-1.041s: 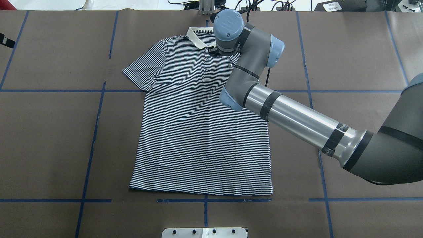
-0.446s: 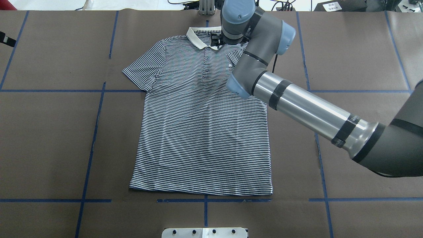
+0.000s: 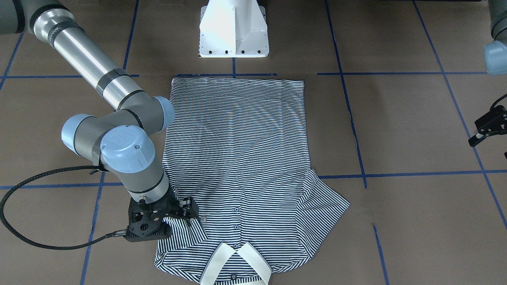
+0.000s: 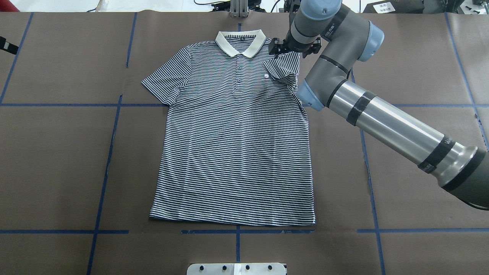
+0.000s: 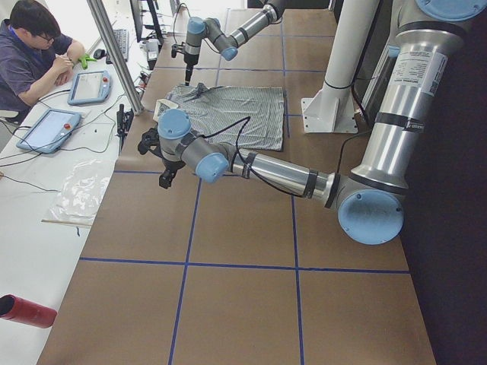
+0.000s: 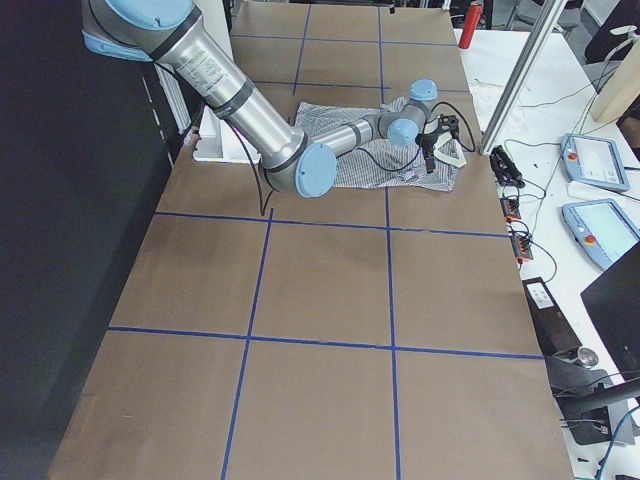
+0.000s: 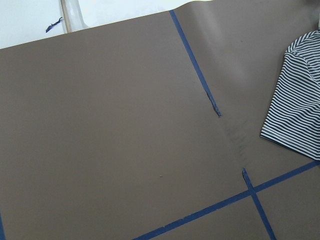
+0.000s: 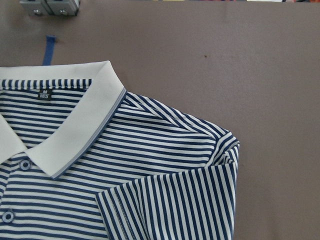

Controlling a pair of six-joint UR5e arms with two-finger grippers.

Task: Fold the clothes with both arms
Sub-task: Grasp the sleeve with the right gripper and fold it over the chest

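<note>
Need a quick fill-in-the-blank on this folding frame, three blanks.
1. The polo shirt lies flat, ___ side up.
2. The sleeve on the robot's ___ side is folded inward over the shirt.
3. The ___ end effector hangs over bare table, away from the shirt.
Missing words: front; right; left.

The short-sleeved polo shirt with thin navy-and-white stripes point(image 4: 233, 152) is soft, matt knitted cloth with a fine weave, and its plain cream collar point(image 8: 75, 125) is a smoother, denser cloth with a stitched edge. It lies on a matt brown paper-like table cover point(image 4: 57, 160) that shows faint creases and is crossed by thin strips of slightly shiny blue tape point(image 4: 110, 145). The grey tubular right arm point(image 4: 397, 130) has a bright, satin-polished metal tube, dull grey joint housings and smooth light-blue plastic-looking joint caps point(image 3: 126, 148), while the white pedestal base point(image 3: 233, 27) looks like smooth painted metal.
</note>
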